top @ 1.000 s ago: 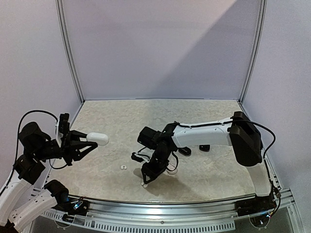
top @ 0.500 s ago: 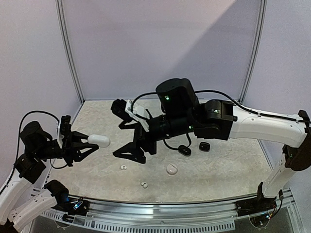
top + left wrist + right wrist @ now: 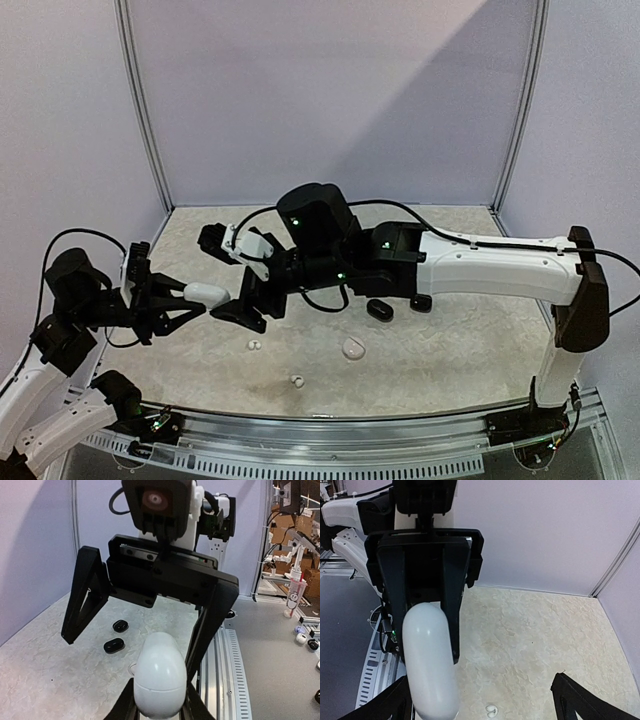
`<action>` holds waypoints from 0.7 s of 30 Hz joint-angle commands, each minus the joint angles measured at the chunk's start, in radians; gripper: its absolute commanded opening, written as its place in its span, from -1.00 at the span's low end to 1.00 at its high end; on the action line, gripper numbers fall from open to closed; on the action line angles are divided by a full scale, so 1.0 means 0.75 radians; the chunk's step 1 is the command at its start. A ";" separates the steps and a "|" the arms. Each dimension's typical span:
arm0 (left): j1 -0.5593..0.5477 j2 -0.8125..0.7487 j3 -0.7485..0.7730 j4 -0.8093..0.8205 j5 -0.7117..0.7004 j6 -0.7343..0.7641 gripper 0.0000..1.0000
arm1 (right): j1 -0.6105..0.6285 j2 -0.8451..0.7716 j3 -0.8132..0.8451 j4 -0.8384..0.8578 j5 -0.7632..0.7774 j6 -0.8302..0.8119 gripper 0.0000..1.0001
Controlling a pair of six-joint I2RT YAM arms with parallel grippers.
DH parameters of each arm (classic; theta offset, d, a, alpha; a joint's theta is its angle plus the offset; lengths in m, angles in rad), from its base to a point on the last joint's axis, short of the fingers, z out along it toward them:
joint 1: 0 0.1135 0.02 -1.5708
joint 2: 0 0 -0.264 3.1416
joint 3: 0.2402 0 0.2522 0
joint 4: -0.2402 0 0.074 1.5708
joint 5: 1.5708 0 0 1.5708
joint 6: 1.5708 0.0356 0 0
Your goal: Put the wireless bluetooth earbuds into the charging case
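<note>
1. The left gripper (image 3: 190, 302) is hovering above the table's (image 3: 450, 370) left side. It is clamping the white charging case (image 3: 209, 292) by one end, so the rounded free end is pointing toward the middle.
2. From the left wrist view the case is looking closed, with a thin seam running around it just above the pads.
3. The right arm is reaching across the table, and the right gripper (image 3: 212, 278) is facing the case with its jaws spread wide, one finger on each side of the free end. I cannot tell whether the nearer finger is touching it.
4. Two small white earbuds (image 3: 254, 345) are lying on the table below the grippers, one nearer the front edge, both outside the case.
5. A larger white rounded piece (image 3: 353, 349) is sitting to their right.
6. Two black oval pieces (image 3: 380, 310) are lying beyond it, under the right arm. I cannot tell whether they are cases or earbuds.
</note>
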 commanded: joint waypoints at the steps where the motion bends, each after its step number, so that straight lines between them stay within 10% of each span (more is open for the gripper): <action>1: -0.027 0.014 0.023 -0.049 0.033 0.046 -1.00 | 0.004 0.010 0.055 -0.020 0.055 -0.009 0.96; 21: -0.046 0.001 0.069 -0.333 0.057 0.401 -1.00 | -0.056 0.021 0.075 -0.082 0.034 0.068 0.92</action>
